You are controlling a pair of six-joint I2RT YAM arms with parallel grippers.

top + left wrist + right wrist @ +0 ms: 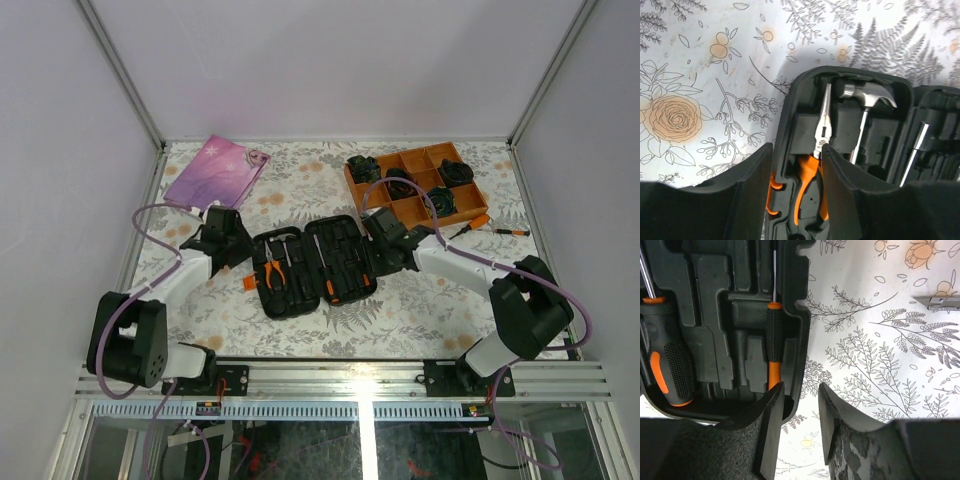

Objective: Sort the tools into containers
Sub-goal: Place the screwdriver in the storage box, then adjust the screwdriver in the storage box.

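Tool case [312, 262] between left gripper [796, 147] and right gripper [801, 386], jaws apart; orange tray [412, 211], pink pouch [213, 172] beyond.

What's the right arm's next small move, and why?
Probably close the right gripper on the tool case's rim. Its jaws stand open and empty astride the case's rim, and the slim driver lies in its slot.
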